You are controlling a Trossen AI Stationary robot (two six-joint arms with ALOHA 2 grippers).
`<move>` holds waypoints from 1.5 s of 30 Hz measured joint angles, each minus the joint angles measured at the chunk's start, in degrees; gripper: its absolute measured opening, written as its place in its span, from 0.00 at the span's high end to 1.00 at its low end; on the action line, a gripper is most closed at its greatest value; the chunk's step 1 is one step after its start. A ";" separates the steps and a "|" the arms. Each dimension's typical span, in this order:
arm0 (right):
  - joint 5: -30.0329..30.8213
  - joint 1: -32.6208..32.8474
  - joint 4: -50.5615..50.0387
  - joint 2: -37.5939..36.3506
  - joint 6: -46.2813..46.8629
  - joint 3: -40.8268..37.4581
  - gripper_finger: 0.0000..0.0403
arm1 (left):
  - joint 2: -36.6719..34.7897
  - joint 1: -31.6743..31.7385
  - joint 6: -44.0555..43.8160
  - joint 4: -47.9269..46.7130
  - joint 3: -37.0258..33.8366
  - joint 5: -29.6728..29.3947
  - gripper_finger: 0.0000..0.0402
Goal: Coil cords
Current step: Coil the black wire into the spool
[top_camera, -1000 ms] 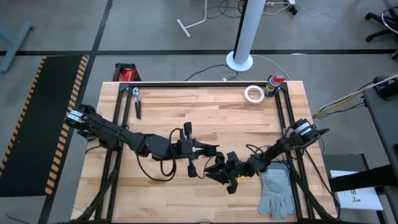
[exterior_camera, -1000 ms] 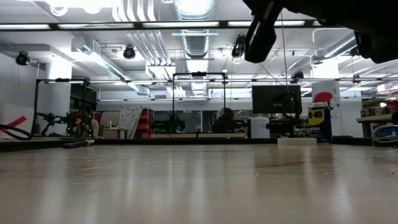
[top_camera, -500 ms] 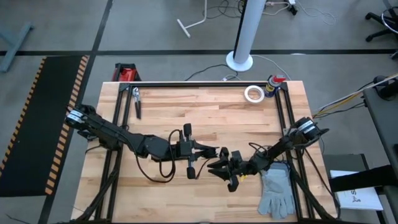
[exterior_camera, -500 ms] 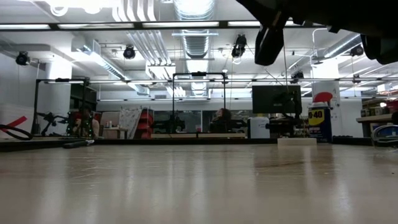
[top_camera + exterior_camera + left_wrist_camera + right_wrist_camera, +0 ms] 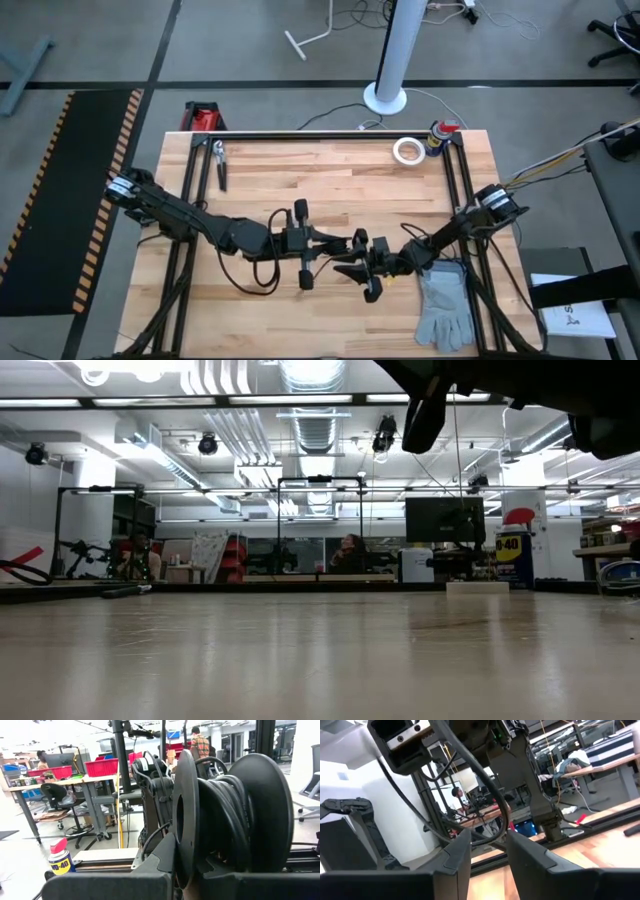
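Observation:
A black spool (image 5: 190,815) with the thin black cord (image 5: 225,825) wound between its two discs sits in my left gripper (image 5: 345,243), raised over the middle of the table. My right gripper (image 5: 365,268) hangs right next to it, toward the near edge, its fingers a narrow gap apart. A loose run of the cord (image 5: 504,815) curves down and crosses that gap at the fingertips (image 5: 465,840). I cannot tell whether it touches them. The low view shows only part of my right arm along its top edge. My left gripper is shut on the spool, one finger (image 5: 162,857) beside the outer face of one disc (image 5: 181,845). The other disc's contact is hidden by the spool itself. The fingers reach level from the table's left. The spool is lifted clear of the table, its axis across the fingers.
A grey glove (image 5: 445,305) lies at the near right corner, under the right arm. A white tape roll (image 5: 407,150) and a spray can (image 5: 440,133) stand at the far right, pliers (image 5: 219,163) at the far left. People show in the room beyond.
My right gripper has moved a little toward the table's far edge, closing in on the spool in my left gripper. The spool has stayed raised over the table's middle.

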 joint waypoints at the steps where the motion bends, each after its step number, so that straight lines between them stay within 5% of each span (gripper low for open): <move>1: -0.26 -0.10 -0.01 0.00 -0.21 0.18 0.71 | 0.00 0.00 0.00 0.05 0.00 0.02 1.00; 21: 0.73 -0.53 -8.47 -1.68 -5.14 0.09 0.75 | -0.01 -0.24 0.22 0.43 0.00 -0.26 1.00; 30: 1.19 0.23 -23.72 -8.77 -16.10 3.28 0.72 | 0.02 -0.24 -0.25 0.39 0.00 -0.38 1.00; 38: 0.03 0.63 -39.76 -10.77 -16.72 8.85 0.68 | 0.04 -0.23 -0.03 0.46 0.00 -0.40 1.00; 45: 0.17 0.63 -42.00 -10.78 -17.52 10.25 0.74 | 0.07 -0.22 -0.02 0.44 0.00 -0.40 1.00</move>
